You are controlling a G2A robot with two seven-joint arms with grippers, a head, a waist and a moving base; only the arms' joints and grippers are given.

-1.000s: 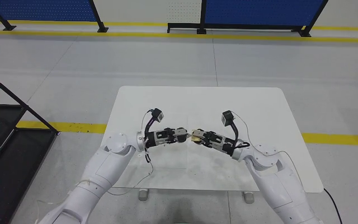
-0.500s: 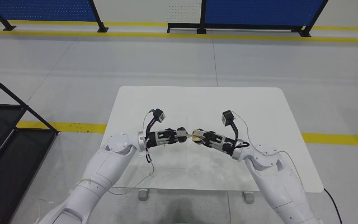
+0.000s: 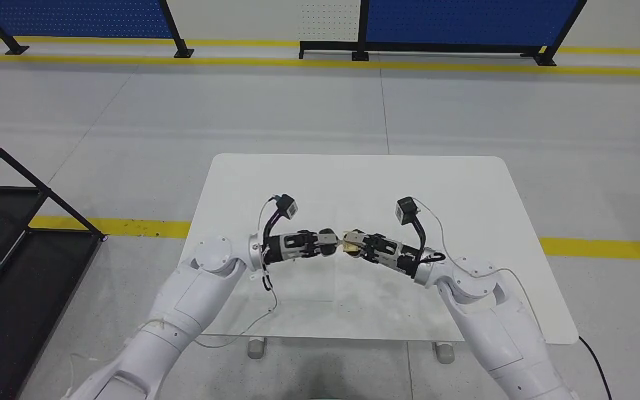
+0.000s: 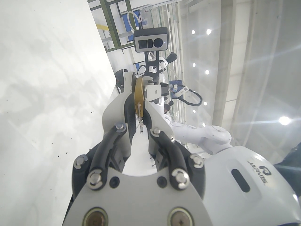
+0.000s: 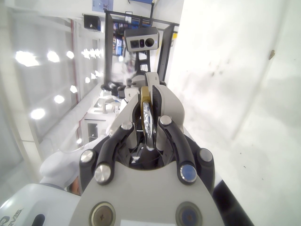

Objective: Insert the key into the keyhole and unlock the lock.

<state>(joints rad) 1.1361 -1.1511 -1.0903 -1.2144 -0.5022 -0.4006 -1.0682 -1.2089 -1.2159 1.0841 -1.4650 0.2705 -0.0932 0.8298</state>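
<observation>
Over the middle of the white table (image 3: 450,200) both arms meet tip to tip. My right gripper (image 3: 357,243) (image 5: 147,90) is shut on the brass padlock (image 3: 347,242) (image 5: 145,96), whose silver shackle (image 5: 148,118) points back toward the wrist. My left gripper (image 3: 333,243) (image 4: 138,99) is shut on the small key (image 4: 140,112), which sits edge-on between the black pads. The key's tip lies against the end of the padlock body (image 4: 138,90). How far the key sits in the keyhole is hidden by the fingers.
The table (image 4: 47,71) (image 5: 235,71) lies bare below both grippers. A black rack (image 3: 30,240) stands on the floor off the table's left side. Blue panels (image 3: 460,20) stand far behind the table.
The left arm has edged slightly to the right, toward the padlock. The right arm and the padlock have stayed where they were.
</observation>
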